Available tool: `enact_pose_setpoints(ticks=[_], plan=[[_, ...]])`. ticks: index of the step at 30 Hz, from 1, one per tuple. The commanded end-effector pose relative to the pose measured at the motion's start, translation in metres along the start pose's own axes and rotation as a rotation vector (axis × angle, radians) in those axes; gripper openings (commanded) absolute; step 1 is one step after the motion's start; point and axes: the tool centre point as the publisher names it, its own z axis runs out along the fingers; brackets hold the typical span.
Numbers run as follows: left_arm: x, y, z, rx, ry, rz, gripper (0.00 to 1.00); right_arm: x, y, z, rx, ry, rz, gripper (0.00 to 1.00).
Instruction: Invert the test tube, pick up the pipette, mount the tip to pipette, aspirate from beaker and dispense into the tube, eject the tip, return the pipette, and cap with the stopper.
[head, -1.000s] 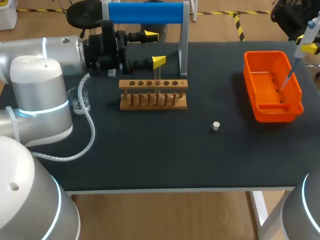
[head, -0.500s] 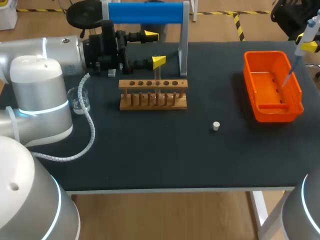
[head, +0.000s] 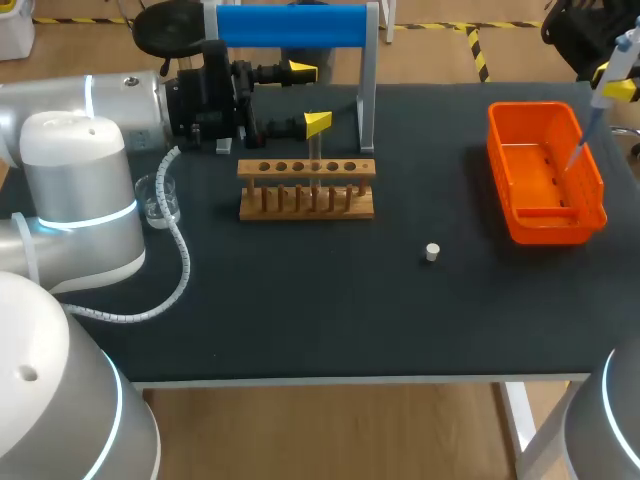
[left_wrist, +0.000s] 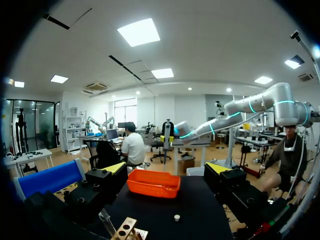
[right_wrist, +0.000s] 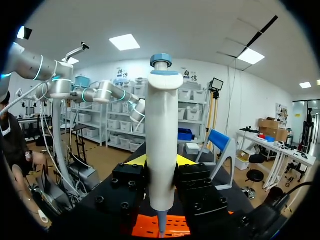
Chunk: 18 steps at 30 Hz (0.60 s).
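Lifting a little since a second ago, the pipette (right_wrist: 161, 145) clamped in our right fingers (right_wrist: 186, 160) hangs over the orange bin (head: 592, 218) (tip ejection seems the step in hand), while our left fingers (left_wrist: 116, 168) gape beside the racked test tube (head: 314, 150).

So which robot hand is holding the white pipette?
The right gripper, above the orange plastic bin, grips the white pipette; the left gripper stands open by the wooden rack.

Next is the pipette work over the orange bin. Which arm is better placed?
Right. The right gripper is shut on the white, blue-capped pipette, its lower end over the orange plastic bin. The left gripper stands open by the wooden test tube rack.
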Motion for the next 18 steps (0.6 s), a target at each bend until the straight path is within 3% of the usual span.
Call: enact_pose_setpoints(ticks=[1, 18], plan=[[0.0007, 0.0002, -0.0005, 0.000, -0.001, 0.001, 1.00, 0.0007, -0.0008, -0.0007, -0.003, -0.007, 0.000, 0.00], [0.0007, 0.0002, -0.0005, 0.000, -0.001, 0.001, 1.00, 0.0015, -0.0010, 0.0003, -0.013, -0.014, 0.002, 0.00]])
